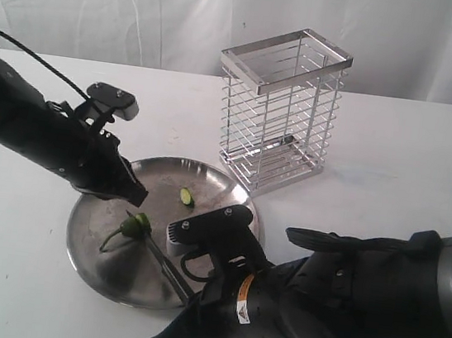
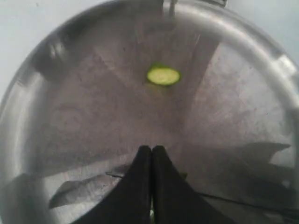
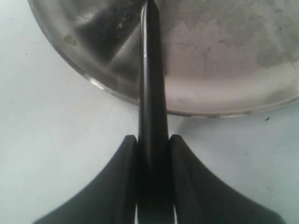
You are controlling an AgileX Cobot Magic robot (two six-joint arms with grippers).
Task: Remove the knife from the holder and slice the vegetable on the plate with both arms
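The steel plate (image 1: 217,186) lies at the table's middle front. On it a green chilli (image 1: 137,225) with its stem lies left of centre, and a cut green slice (image 1: 186,197) lies further back. My left gripper (image 1: 138,198) is shut, its tips just over the chilli; whether they touch it I cannot tell. The left wrist view shows the shut fingers (image 2: 140,186), a sliver of green between them, and the slice (image 2: 163,75) on the plate (image 2: 93,116). My right gripper (image 3: 153,137) is shut on the black knife (image 3: 152,70). Its blade (image 1: 165,263) reaches over the rim (image 3: 140,98) to the chilli.
The chrome wire holder (image 1: 280,109) stands behind the plate, slightly right, with no knife in it. The bulky right arm (image 1: 333,304) fills the front right. White table (image 1: 392,174) lies all round, with a white curtain behind.
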